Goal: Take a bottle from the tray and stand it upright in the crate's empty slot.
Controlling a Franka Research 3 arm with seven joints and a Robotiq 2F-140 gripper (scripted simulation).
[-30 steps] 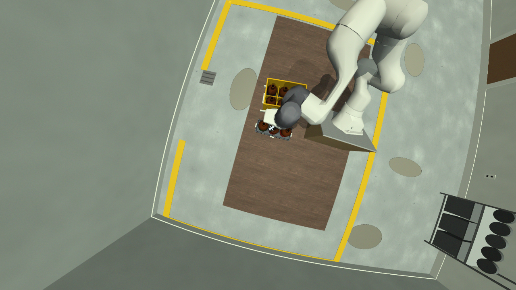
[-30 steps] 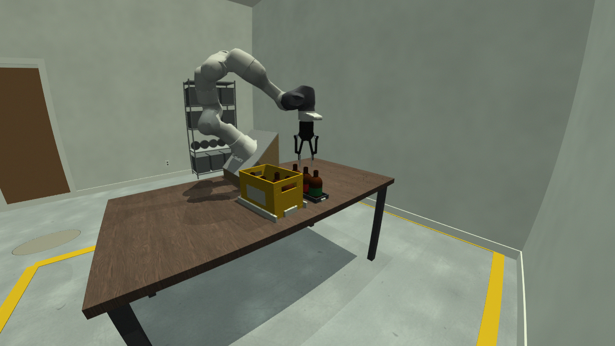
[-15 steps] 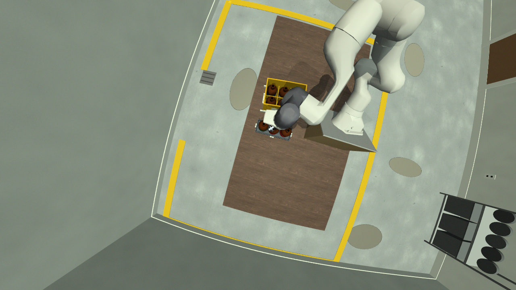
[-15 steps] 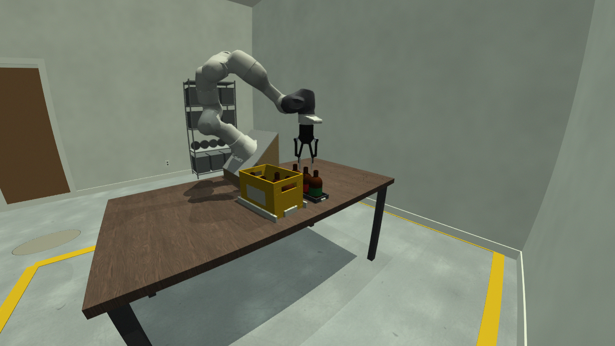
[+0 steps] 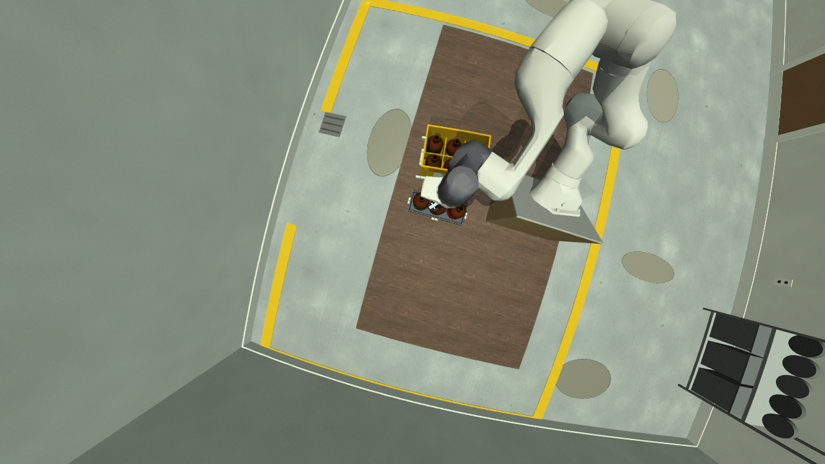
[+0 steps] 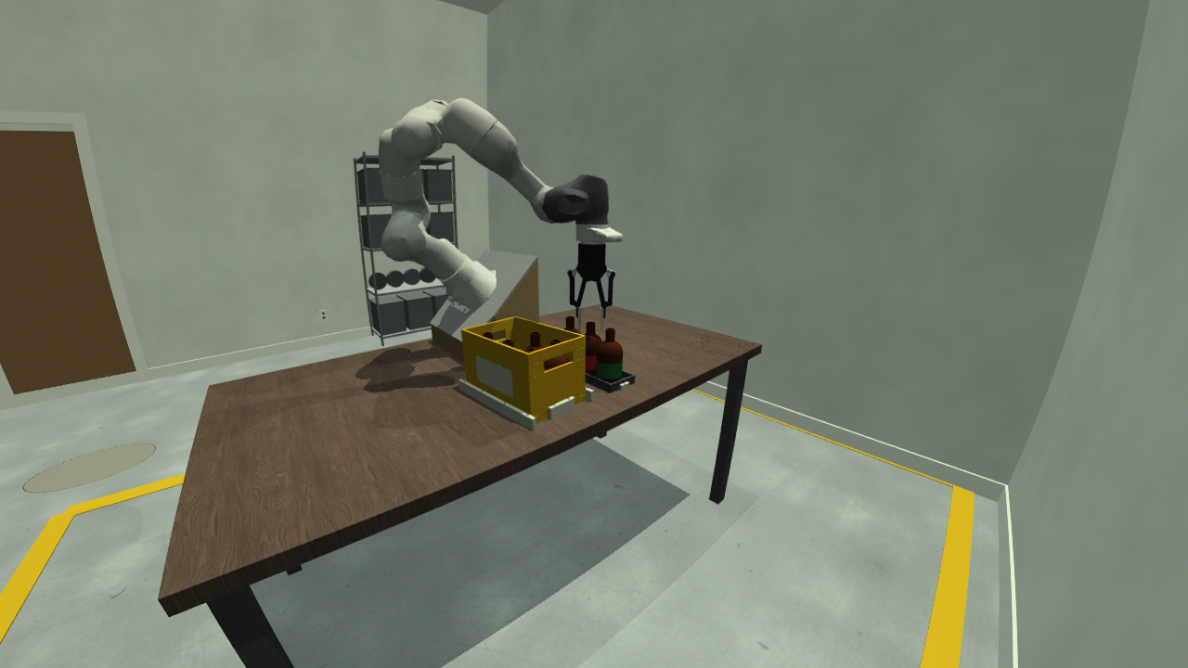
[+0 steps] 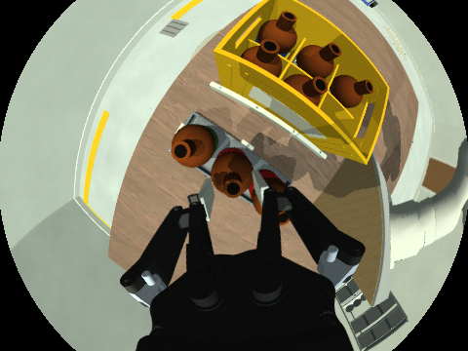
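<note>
Brown, round-shouldered bottles (image 5: 458,211) (image 6: 610,349) (image 7: 192,145), banded green or red, stand in the dark tray (image 5: 429,215) (image 6: 613,383) (image 7: 220,140), the fingers (image 6: 579,317) apart.

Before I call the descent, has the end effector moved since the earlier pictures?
Yes, down: in the exterior view, the end effector is lower against the tray.
</note>
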